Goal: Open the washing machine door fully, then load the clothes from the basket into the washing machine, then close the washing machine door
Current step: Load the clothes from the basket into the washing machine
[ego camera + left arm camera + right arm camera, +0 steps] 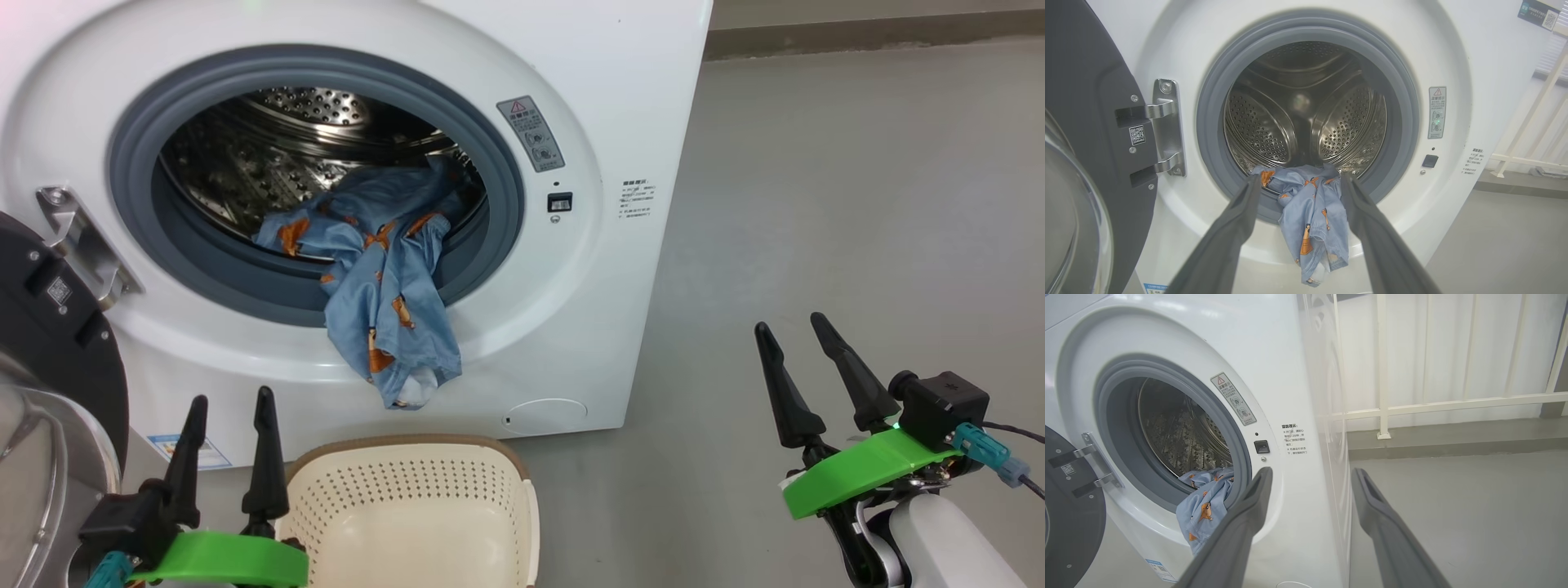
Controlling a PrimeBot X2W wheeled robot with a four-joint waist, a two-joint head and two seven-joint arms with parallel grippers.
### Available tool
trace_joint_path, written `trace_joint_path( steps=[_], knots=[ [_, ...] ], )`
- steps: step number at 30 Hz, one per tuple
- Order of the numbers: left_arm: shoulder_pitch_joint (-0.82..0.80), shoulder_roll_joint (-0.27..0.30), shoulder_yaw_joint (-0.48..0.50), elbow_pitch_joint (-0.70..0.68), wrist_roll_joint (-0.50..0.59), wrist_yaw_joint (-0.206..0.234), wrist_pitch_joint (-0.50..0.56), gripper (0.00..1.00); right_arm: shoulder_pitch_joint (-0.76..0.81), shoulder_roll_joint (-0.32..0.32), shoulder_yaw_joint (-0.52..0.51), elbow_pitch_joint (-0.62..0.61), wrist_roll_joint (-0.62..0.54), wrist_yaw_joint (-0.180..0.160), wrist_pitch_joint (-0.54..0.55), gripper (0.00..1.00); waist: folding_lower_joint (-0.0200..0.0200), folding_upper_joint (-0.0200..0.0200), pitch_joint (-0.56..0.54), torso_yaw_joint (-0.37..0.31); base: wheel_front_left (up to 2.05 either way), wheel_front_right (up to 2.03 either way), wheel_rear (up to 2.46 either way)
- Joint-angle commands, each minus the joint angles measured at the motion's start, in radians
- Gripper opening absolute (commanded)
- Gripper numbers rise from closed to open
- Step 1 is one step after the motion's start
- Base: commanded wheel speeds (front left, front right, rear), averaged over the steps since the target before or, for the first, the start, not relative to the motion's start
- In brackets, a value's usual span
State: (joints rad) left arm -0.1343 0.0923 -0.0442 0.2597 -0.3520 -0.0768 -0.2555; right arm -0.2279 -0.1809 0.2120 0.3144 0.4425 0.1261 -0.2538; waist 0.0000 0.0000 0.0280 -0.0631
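In the air by the washing machine (pixel 620 98), left claw (pixel 231 398) and right claw (pixel 791 322) are held spread.

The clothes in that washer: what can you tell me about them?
The clothes are soft, crumpled light-blue fabric printed with orange and brown figures, with a white patch at the lowest end. One part lies inside the steel drum; the rest drapes over the grey gasket and hangs down the white front of the washer. Nothing else touches them.
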Motion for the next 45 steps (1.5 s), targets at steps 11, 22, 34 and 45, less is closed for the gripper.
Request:
trace_joint_path(
  steps=[11, 22, 34, 45],
  knots=[
    [-0.006, 0.011, 0.021, -0.044, -0.010, 0.016, -0.003, 1.00, -0.005, -0.012, 0.012, -0.026, 0.012, 0.005, -0.008, 1.00, 0.0000, 0.0000, 0.007, -0.006, 0.00, 0.00, 0.00],
    [-0.011, 0.016, 0.016, -0.045, -0.018, 0.021, -0.003, 1.00, -0.010, -0.010, 0.013, -0.025, 0.010, 0.005, -0.008, 1.00, 0.0000, 0.0000, 0.015, -0.008, 0.00, 0.00, 0.00],
    [-0.012, 0.019, 0.008, -0.040, -0.024, 0.028, -0.003, 1.00, -0.015, -0.008, 0.015, -0.024, 0.010, 0.005, -0.008, 1.00, 0.0000, 0.0000, 0.022, -0.015, 0.00, 0.00, 0.00],
    [-0.042, 0.025, 0.000, 0.023, -0.051, 0.022, 0.044, 1.00, -0.024, -0.008, 0.019, -0.028, 0.010, 0.005, -0.008, 1.00, 0.0000, 0.0000, 0.051, -0.029, 0.00, 0.00, 0.00]
  ],
)
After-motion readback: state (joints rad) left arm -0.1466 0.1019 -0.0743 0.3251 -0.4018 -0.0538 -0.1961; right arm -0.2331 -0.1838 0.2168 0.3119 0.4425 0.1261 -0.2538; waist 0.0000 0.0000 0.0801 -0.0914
